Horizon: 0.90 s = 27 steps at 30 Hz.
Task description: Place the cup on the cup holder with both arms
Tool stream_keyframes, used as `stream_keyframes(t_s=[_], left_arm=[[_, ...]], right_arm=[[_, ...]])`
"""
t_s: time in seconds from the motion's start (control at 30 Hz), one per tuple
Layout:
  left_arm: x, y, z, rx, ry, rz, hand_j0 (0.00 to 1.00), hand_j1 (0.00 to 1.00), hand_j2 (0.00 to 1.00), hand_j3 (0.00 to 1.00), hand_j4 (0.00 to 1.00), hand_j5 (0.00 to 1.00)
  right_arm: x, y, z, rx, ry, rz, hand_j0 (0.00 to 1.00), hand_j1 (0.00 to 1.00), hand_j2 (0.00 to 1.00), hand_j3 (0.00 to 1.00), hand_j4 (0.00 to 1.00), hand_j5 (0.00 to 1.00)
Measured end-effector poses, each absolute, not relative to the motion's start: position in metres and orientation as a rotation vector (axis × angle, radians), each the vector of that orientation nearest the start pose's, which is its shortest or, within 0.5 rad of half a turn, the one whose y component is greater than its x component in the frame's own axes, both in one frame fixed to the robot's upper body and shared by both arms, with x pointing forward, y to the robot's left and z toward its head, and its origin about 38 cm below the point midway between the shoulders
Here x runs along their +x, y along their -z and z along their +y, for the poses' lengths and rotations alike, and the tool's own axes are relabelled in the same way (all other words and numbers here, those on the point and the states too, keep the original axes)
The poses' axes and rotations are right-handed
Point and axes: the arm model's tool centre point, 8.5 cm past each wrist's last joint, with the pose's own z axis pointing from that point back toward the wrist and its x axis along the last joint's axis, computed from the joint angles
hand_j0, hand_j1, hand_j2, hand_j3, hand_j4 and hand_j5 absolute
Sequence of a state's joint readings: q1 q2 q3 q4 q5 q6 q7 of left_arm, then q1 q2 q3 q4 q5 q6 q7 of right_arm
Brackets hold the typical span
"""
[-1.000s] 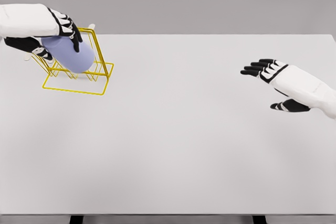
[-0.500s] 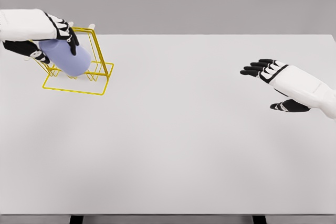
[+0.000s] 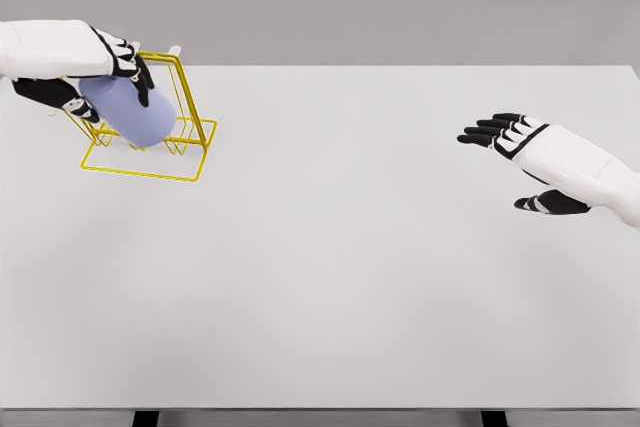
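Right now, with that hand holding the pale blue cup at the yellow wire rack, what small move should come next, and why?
Probably ease the left hand down a little: its fingers wrap the tilted pale blue cup inside the yellow wire rack, whether seated is unclear.

lavender cup (image 3: 140, 115) tilted inside yellow wire cup holder (image 3: 160, 152), table's far-left.

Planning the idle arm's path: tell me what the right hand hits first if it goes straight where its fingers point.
Probably the cup holder: the right hand points left over bare table, seemingly towards it; depth is unclear.
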State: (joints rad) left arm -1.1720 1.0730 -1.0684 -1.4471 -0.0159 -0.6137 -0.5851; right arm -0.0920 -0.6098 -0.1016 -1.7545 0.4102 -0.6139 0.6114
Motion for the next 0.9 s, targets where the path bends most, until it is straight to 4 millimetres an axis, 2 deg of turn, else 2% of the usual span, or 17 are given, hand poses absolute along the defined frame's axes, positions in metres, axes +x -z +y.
stream_keyframes(t_s=[0.07, 0.1, 0.43, 0.57, 0.63, 0.73, 0.9], left_arm=[[0.443, -0.341, 0.336, 0.414, 2.165, -1.372, 0.83, 0.83, 0.83, 0.83, 0.83, 0.83], [0.444, -0.34, 0.335, 0.416, 2.168, -1.369, 0.87, 0.87, 0.87, 0.87, 0.87, 0.87], [0.444, -0.341, 0.332, 0.421, 2.177, -1.373, 1.0, 1.0, 1.0, 1.0, 1.0, 1.0], [0.434, -0.354, 0.331, 0.376, 2.136, -1.453, 1.0, 1.0, 1.0, 1.0, 1.0, 1.0], [0.421, -0.336, 0.33, 0.222, 2.059, -1.503, 1.0, 1.0, 1.0, 1.0, 1.0, 1.0], [0.384, -0.319, 0.324, -0.083, 1.889, -1.601, 1.0, 1.0, 1.0, 1.0, 1.0, 1.0], [0.345, -0.268, 0.32, -0.405, 1.674, -1.566, 1.0, 1.0, 1.0, 1.0, 1.0, 1.0]], right_arm=[[0.352, -0.217, -0.338, -0.522, -1.723, -1.662, 1.0, 1.0, 1.0, 1.0, 1.0, 1.0], [0.352, -0.217, -0.338, -0.523, -1.723, -1.662, 1.0, 1.0, 1.0, 1.0, 1.0, 1.0], [0.351, -0.217, -0.339, -0.525, -1.723, -1.659, 1.0, 1.0, 1.0, 1.0, 1.0, 1.0], [0.351, -0.217, -0.339, -0.526, -1.723, -1.659, 1.0, 1.0, 1.0, 1.0, 1.0, 1.0], [0.351, -0.217, -0.339, -0.526, -1.723, -1.659, 1.0, 1.0, 1.0, 1.0, 1.0, 1.0], [0.351, -0.217, -0.34, -0.525, -1.724, -1.657, 1.0, 1.0, 1.0, 1.0, 1.0, 1.0], [0.351, -0.216, -0.34, -0.524, -1.725, -1.655, 1.0, 1.0, 1.0, 1.0, 1.0, 1.0]])
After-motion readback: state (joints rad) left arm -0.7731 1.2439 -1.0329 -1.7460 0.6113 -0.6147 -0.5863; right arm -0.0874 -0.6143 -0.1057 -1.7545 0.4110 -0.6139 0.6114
